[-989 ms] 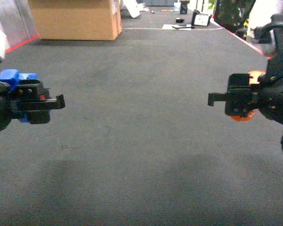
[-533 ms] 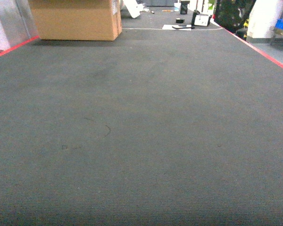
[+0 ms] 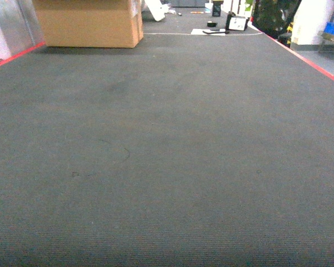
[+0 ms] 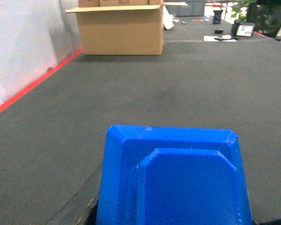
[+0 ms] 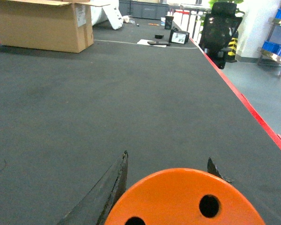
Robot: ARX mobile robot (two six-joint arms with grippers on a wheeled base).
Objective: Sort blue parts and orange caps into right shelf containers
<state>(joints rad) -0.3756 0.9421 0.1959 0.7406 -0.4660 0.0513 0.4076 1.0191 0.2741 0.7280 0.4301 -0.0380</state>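
A blue part [image 4: 178, 178] with bevelled corners fills the bottom of the left wrist view. My left gripper [image 4: 173, 211] is shut on it, and only a dark finger [image 4: 82, 211] shows at its left side. An orange cap [image 5: 182, 199] with a flat end face and two small holes sits between the dark fingers [image 5: 113, 185] of my right gripper [image 5: 167, 157], which is shut on it. Both are held above the dark grey mat. Blue containers [image 5: 275, 47] stand on a metal shelf at the far right. Neither gripper shows in the head view.
A large cardboard box [image 3: 89, 22] stands far ahead on the left. A black office chair [image 5: 221, 28] and small items [image 5: 178, 36] lie at the far end. A red line [image 5: 253, 115] edges the mat on the right, another [image 4: 33, 86] on the left.
A second ago both grippers, with the blue part and the orange cap, showed at the sides of the head view. They have since left that view.
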